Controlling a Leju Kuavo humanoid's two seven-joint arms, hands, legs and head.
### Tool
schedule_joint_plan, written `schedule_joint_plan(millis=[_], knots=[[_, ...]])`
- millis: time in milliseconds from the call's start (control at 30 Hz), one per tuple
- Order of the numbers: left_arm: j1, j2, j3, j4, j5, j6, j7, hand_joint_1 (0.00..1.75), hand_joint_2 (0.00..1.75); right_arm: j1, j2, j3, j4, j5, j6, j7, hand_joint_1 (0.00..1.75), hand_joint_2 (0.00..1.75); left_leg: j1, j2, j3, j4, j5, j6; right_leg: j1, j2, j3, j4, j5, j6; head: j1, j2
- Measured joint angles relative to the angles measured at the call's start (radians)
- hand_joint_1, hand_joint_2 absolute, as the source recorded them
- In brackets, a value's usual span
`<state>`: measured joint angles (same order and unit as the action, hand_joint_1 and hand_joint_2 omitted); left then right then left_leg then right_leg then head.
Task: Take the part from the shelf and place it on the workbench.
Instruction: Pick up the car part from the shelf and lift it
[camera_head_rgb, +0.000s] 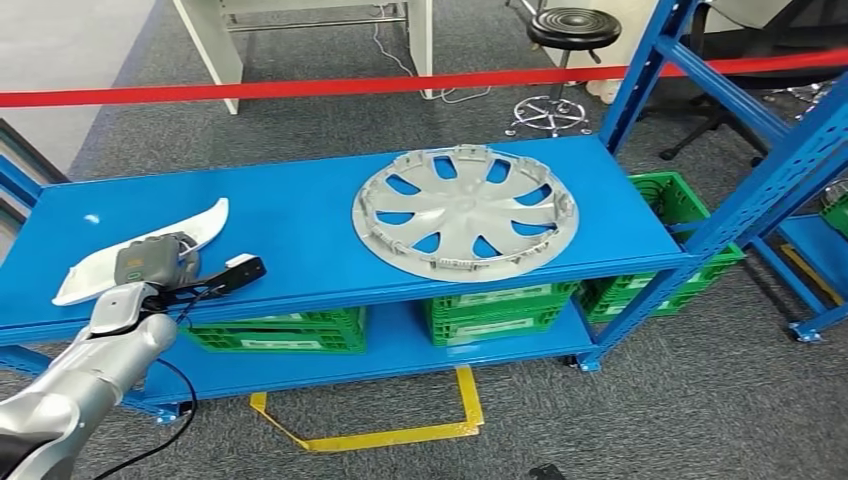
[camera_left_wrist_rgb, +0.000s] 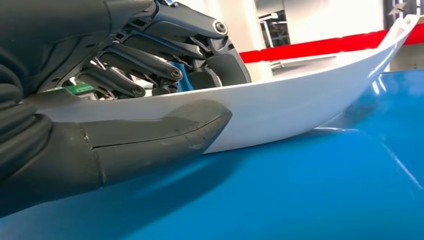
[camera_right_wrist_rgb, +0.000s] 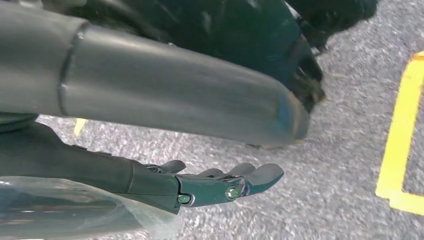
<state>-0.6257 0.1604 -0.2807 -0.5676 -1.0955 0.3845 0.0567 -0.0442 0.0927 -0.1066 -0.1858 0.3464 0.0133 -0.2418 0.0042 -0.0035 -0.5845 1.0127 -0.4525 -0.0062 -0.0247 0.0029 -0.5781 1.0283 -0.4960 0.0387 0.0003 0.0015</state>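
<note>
Nearest to us, our right hand (camera_right_wrist_rgb: 220, 182) hangs by our side over the grey carpet, its fingers straight, apart and holding nothing; a yellow floor line (camera_right_wrist_rgb: 400, 150) runs past it, so this arm looks parked out of the way while the other one works. Our left hand (camera_head_rgb: 150, 265) is up at the shelf (camera_head_rgb: 300, 220), at the near left part of the blue top deck, and it is clamped on the part (camera_head_rgb: 195, 230), a long, curved white panel: in the wrist view the thumb (camera_left_wrist_rgb: 165, 132) lies along the panel's outer face and the fingers (camera_left_wrist_rgb: 150, 75) curl over its upper edge from the other side, which pins the thin shell through its thickness, probably the only way to grip something this flat. The part (camera_left_wrist_rgb: 300, 100) looks to be resting on the deck along its lower curve, its far tip sweeping upward, so we judge the grasp made and the lift not yet begun. The workbench may be the white table (camera_head_rgb: 220, 40) farther back, though we cannot tell. Farther along the same deck, well apart from the part, a silver wheel cover (camera_head_rgb: 465, 210) lies flat. Below it green crates (camera_head_rgb: 500, 305) sit on the lower level, and beyond the shelf a red tape (camera_head_rgb: 300, 90) crosses the floor before a black stool (camera_head_rgb: 573, 30)
</note>
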Motion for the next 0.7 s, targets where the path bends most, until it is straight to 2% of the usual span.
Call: schedule_joint_plan(millis=[100,167,233,400,467,500,533,600,633,700], knots=[[0.017,0.0,0.009,-0.015,0.056,0.011,-0.081,1.75,1.75,0.001,0.0,-0.001,0.0,0.0,0.0,-0.008,0.0,0.0,0.002,-0.001,0.0,0.001,0.0,-0.014,0.003,0.001,0.004,-0.003,0.002,-0.022,-0.001,0.0],[0.036,0.0,0.015,-0.043,0.127,0.019,-0.166,1.75,1.75,0.003,0.0,-0.003,0.0,0.001,0.0,-0.013,0.0,0.0,0.004,0.0,-0.011,0.028,-0.024,-0.021,0.001,0.0,0.005,-0.005,0.005,-0.033,-0.003,0.0],[0.046,-0.001,0.018,-0.06,0.17,0.021,-0.211,1.75,1.75,0.004,0.0,-0.004,0.0,0.001,0.0,-0.016,0.0,0.0,0.004,0.0,-0.021,0.053,-0.043,-0.024,0.0,0.0,0.005,-0.005,0.005,-0.037,-0.006,0.0],[0.05,-0.002,0.02,-0.069,0.188,0.021,-0.228,1.75,1.75,0.004,0.0,-0.006,0.0,0.001,0.0,-0.017,0.0,0.0,0.004,0.0,-0.027,0.068,-0.052,-0.025,0.001,0.0,0.005,-0.005,0.005,-0.038,-0.006,0.0],[0.076,-0.009,0.03,-0.109,0.271,0.02,-0.293,1.75,1.75,0.004,0.0,-0.009,0.0,0.001,0.0,-0.021,0.0,0.0,0.005,0.0,-0.06,0.147,-0.09,-0.026,0.001,-0.001,0.005,-0.005,0.005,-0.041,-0.005,0.0],[0.12,-0.02,0.042,-0.189,0.396,0.0,-0.355,1.75,1.75,0.007,0.0,-0.012,0.0,0.004,0.0,-0.025,0.0,0.0,0.005,0.0,-0.075,0.183,-0.095,-0.025,0.003,0.0,0.006,-0.005,0.004,-0.042,-0.005,0.0],[0.18,-0.035,0.056,-0.312,0.545,-0.028,-0.417,1.75,1.75,0.01,0.0,-0.015,0.001,0.008,-0.001,-0.029,0.0,0.0,0.003,0.001,-0.064,0.161,-0.083,-0.018,0.005,0.0,0.006,-0.004,0.002,-0.04,-0.005,0.0],[0.289,-0.063,0.078,-0.547,0.776,-0.082,-0.493,1.75,1.75,0.014,0.0,-0.019,0.001,0.017,-0.001,-0.036,0.0,0.0,-0.003,0.001,-0.02,0.057,-0.028,-0.004,0.009,0.001,0.005,-0.005,0.001,-0.031,-0.004,0.0],[0.316,-0.07,0.082,-0.613,0.806,-0.09,-0.498,1.75,1.75,0.013,0.0,-0.02,0.002,0.019,-0.001,-0.037,0.0,0.0,-0.005,0.002,0.002,0.005,-0.012,0.002,0.011,0.001,0.004,-0.007,0.001,-0.023,-0.004,0.0],[0.341,-0.076,0.087,-0.664,0.827,-0.088,-0.51,1.75,1.75,0.014,0.0,-0.022,0.002,0.021,-0.002,-0.037,0.0,0.0,0.0,0.003,0.003,-0.002,-0.006,0.011,0.01,0.0,-0.003,0.0,-0.008,-0.012,-0.003,0.0]])
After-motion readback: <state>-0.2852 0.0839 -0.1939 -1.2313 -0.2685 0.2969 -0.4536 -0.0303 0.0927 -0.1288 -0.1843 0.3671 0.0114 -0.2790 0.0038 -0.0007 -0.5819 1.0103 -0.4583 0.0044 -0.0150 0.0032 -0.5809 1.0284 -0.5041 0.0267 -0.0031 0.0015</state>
